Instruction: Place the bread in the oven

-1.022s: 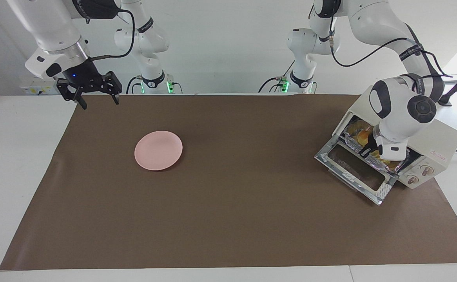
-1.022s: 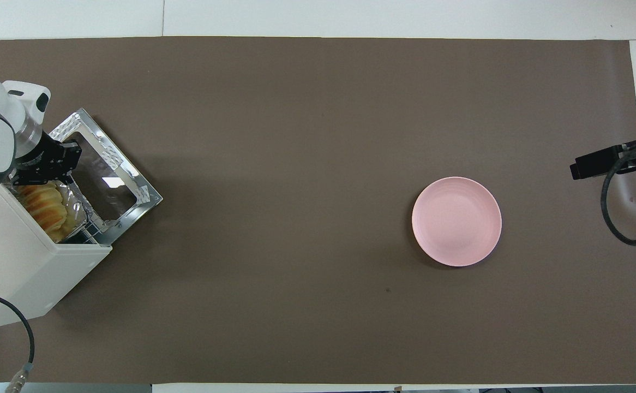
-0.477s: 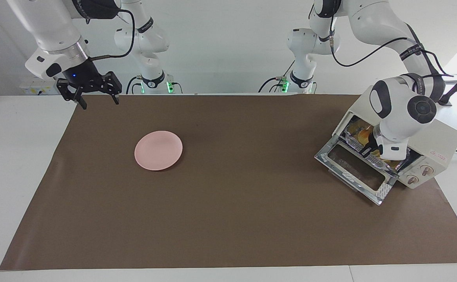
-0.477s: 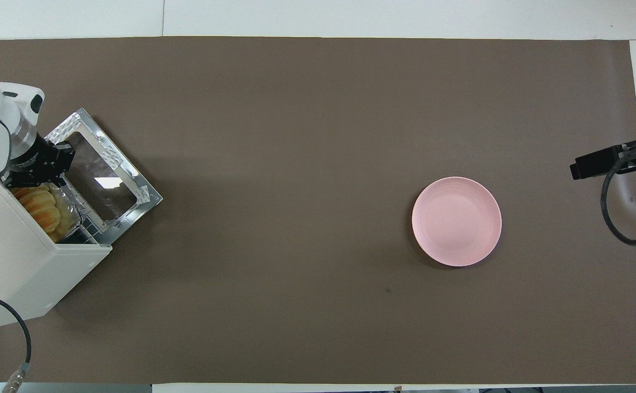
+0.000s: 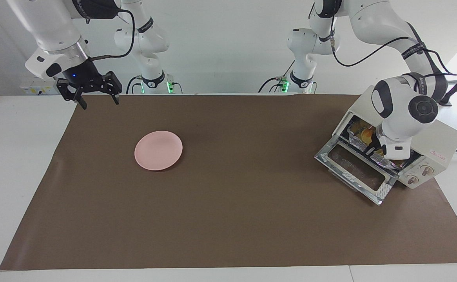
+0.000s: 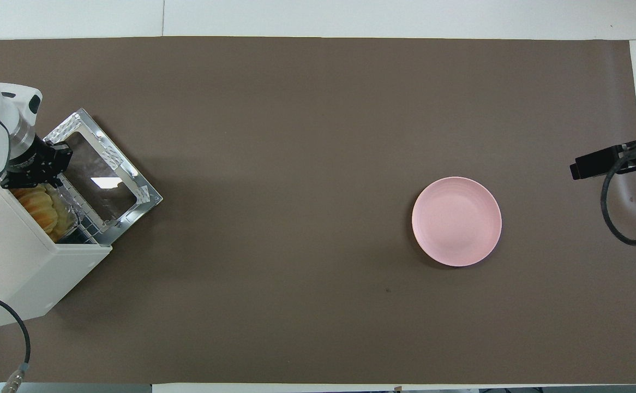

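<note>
1. Yellow-orange bread (image 6: 40, 206) lies in a foil tray (image 6: 70, 210) inside the open oven (image 5: 434, 147).
2. Left hand (image 6: 37, 169) reaches into the oven mouth; its grip cannot be told.
3. Right hand (image 5: 97, 96) waits, spread wide, above the worktop (image 5: 228, 219) edge.

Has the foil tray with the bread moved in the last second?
Yes. The foil tray with the bread has slid deeper into the oven, away from its open door.

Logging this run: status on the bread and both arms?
Left end effector at cream-white oven mouth. Yellow-orange ridged bread inside on foil tray. Right end effector open, waiting.
</note>
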### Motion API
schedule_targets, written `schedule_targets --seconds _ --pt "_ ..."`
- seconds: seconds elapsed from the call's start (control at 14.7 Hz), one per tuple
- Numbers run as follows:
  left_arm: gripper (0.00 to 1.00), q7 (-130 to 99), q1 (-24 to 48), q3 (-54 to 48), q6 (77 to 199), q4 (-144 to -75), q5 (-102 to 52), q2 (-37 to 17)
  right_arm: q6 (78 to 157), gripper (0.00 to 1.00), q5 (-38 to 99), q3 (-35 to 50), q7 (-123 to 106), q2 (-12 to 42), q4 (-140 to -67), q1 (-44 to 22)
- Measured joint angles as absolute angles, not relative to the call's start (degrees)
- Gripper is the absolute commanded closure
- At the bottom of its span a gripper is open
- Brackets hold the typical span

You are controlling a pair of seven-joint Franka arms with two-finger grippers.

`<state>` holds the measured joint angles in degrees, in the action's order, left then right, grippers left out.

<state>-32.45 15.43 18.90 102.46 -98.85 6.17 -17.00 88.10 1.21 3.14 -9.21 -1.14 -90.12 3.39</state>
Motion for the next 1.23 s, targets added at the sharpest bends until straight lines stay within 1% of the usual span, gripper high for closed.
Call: schedule_targets --seconds 0.07,0.14,1.23 --pt "0.07 -32.45 15.43 18.90 102.46 -98.85 6.22 -16.93 88.10 0.00 1.21 3.14 -9.21 -1.14 -90.12 3.39" --pt "0.00 -32.45 15.43 18.90 102.46 -98.84 6.25 -16.84 88.10 0.00 1.21 3.14 -9.21 -1.14 -90.12 3.39" --pt "0.00 -32.53 16.85 18.05 102.97 -97.26 6.27 -16.54 88.10 0.00 1.21 3.14 -9.21 -1.14 -90.12 3.39"
